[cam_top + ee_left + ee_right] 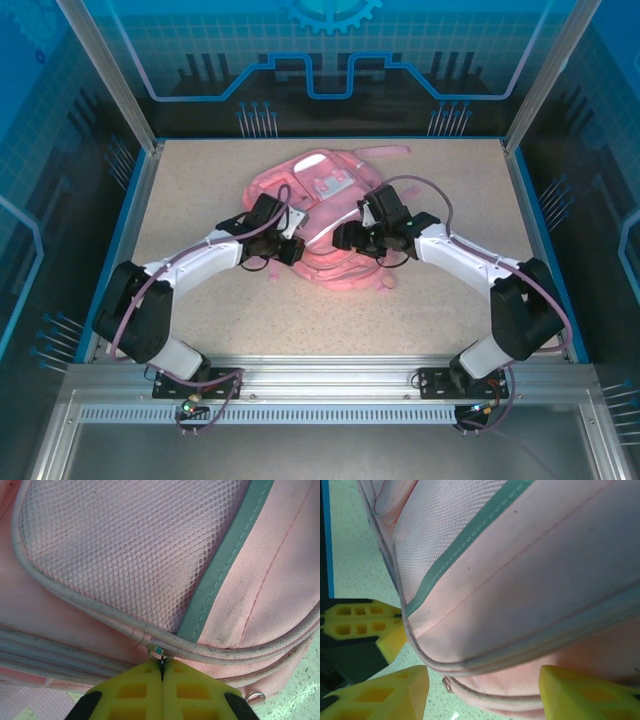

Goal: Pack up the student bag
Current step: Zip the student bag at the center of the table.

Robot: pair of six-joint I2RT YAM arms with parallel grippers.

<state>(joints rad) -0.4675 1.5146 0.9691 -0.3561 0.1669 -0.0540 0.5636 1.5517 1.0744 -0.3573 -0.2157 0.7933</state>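
student bag (330,262) bulking at table centre, bare tabletop (200,180) open to its left, right and near side

The student bag (340,268) is soft pink cloth with a fine, matt weave, lightly soiled in spots. Its front pocket (135,545) is open pink mesh, edged with whitish cord piping (75,596) that looks grubby and rough. A smooth teal fabric strip (225,565) with stitched edges runs across it. The zip pull (160,653) and a small ring (256,696) are shiny metal. The fingers of the left gripper (161,669) and right gripper (481,687) are matt yellow plastic, moulded with hollow cells. The table (200,200) is matt, speckled beige; the near rail (330,385) is brushed metal.
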